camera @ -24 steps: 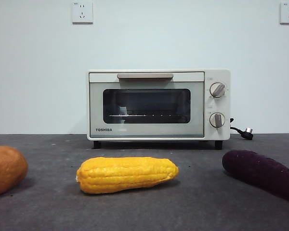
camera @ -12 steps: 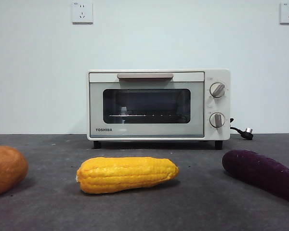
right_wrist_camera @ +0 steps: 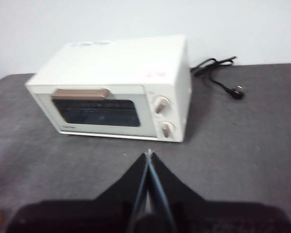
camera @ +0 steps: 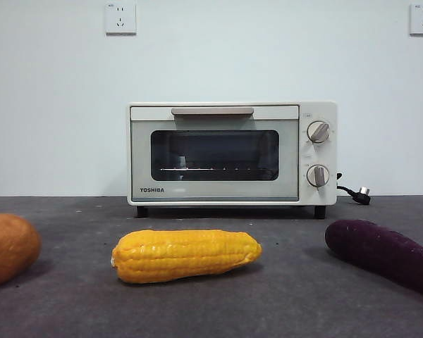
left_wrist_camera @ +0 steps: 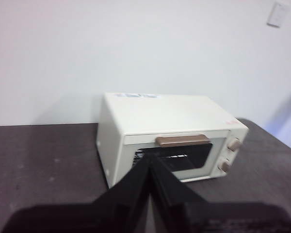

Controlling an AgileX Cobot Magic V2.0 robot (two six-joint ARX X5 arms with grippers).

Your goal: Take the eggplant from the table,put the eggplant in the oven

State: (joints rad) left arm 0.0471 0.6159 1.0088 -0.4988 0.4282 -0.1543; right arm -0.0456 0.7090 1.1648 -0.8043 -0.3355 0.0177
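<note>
Nothing has moved across the earlier front frames and this one: every item sits exactly where it was.

Front view: the eggplant (camera: 384,255) lies on the counter (camera: 303,296) at about 4 o'clock from the picture's centre, untouched, its far end cut off by the edge. The oven (camera: 233,153) stands at the back, near 12 o'clock of the corn cob (camera: 186,255), with its glass door shut and the bar handle (camera: 212,111) up. An orange-brown vegetable (camera: 8,248) rests at 8 o'clock. No arm shows here.

Left wrist view: the left claw (left_wrist_camera: 150,162) has its jaws pressed together, holding nothing, raised over the counter and aimed at the oven's front.

Right wrist view: the right claw (right_wrist_camera: 148,156) is likewise closed tight and empty, facing the oven from above, with the power cord (right_wrist_camera: 218,73) lying beyond at 1 o'clock. The eggplant is outside this view.

By my judgement the task has not begun: the door needs opening, then the eggplant needs grasping, carrying and setting on the rack.
</note>
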